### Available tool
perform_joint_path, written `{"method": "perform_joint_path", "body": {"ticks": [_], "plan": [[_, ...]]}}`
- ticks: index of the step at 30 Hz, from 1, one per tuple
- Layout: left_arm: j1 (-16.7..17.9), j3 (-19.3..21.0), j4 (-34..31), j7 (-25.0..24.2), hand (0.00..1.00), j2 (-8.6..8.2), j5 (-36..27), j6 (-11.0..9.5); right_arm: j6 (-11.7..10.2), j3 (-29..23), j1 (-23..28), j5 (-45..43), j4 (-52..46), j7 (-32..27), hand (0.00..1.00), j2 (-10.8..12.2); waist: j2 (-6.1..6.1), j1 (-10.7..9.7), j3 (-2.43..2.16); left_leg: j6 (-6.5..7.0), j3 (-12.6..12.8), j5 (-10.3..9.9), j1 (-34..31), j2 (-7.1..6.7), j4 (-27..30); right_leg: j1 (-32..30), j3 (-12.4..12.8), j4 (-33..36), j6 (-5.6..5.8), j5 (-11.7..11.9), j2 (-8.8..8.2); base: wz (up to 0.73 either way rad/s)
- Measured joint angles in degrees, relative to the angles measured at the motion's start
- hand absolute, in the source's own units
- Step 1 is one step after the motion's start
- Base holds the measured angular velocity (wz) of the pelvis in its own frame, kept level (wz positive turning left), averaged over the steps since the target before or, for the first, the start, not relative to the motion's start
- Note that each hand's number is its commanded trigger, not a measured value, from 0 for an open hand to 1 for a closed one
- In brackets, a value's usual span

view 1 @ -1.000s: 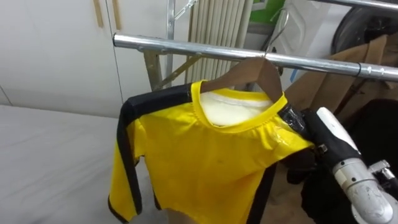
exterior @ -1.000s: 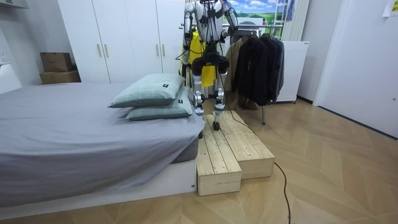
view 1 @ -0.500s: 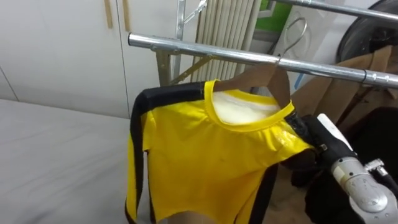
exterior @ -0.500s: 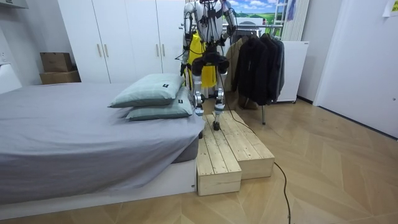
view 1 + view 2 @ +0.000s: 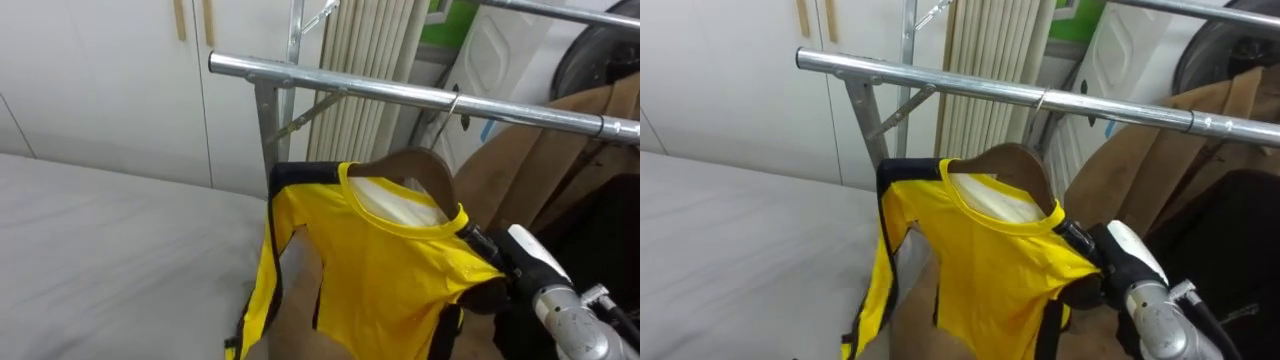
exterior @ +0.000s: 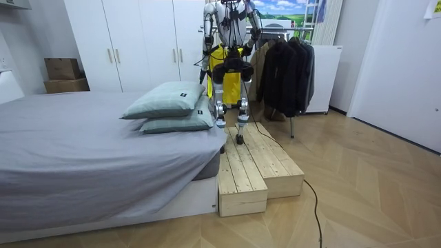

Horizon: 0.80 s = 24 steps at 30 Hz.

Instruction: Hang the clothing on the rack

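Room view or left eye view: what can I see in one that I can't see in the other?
From the room view you get the robot from the shoulders down, standing on wooden steps next to two pillows. From the left eye view you get the wooden hanger up close, with its hook at the metal rail. Both share the yellow shirt and the grey bed.

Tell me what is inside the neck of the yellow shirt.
A wooden hanger rises out of the collar of the yellow shirt, its hook at the metal rail. Pale lining shows in the opening. The hanger's arms are hidden under the cloth.
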Motion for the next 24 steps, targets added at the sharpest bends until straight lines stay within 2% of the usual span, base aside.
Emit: {"method": "perform_joint_path", "body": {"ticks": [5, 7, 9, 14, 24], "plan": [[-0.3, -0.1, 0.0, 0.3, 0.00, -0.01, 0.0, 0.0, -0.2, 0.0, 0.0, 0.0, 3.4, -1.8, 1.00, 0.5, 0.77, -0.1, 0.44, 0.01, 0.0, 0.0, 0.8, -0.02, -0.2, 1.0, -0.2, 0.0, 0.31, -0.3, 0.05, 0.07], [-0.3, -0.1, 0.1, 0.3, 0.00, -0.02, 0.0, 0.0, -0.1, 0.0, 0.0, -0.2, 4.2, -2.0, 1.00, 0.8, 1.06, 0.0, 0.49, 0.01, -0.1, 0.0, 0.7, -0.02, -0.6, 1.0, -0.3, 0.0, 0.30, -0.3, 0.10, 0.05], [-0.3, -0.1, 0.2, 0.3, 0.00, -0.03, 0.0, 0.1, -0.1, 0.0, 0.0, -0.4, 4.7, -2.5, 1.00, 1.4, 1.32, 0.0, 0.43, 0.01, -0.1, 0.0, 0.7, -0.03, -0.6, 1.0, -0.3, 0.1, 0.30, -0.3, 0.10, 0.02], [-0.3, -0.1, 1.5, 0.6, 0.00, -0.05, 0.0, 0.1, -1.2, 0.0, 0.0, -0.3, 6.3, -3.9, 1.00, 2.9, 2.50, -0.2, -0.28, 0.03, -0.3, 0.0, 0.8, -0.11, -0.4, 1.1, -0.6, 0.1, 0.33, -0.3, 0.03, 0.02], [-0.3, 0.0, 2.0, 0.4, 0.00, -0.09, 0.0, 0.1, -1.2, 0.0, 0.0, -0.3, 6.6, -4.2, 1.00, 2.9, 2.53, -0.3, -0.27, 0.03, -0.3, 0.0, 0.8, -0.06, 0.2, 1.5, -0.8, 0.1, 0.35, -0.7, -0.11, 0.01]]}}
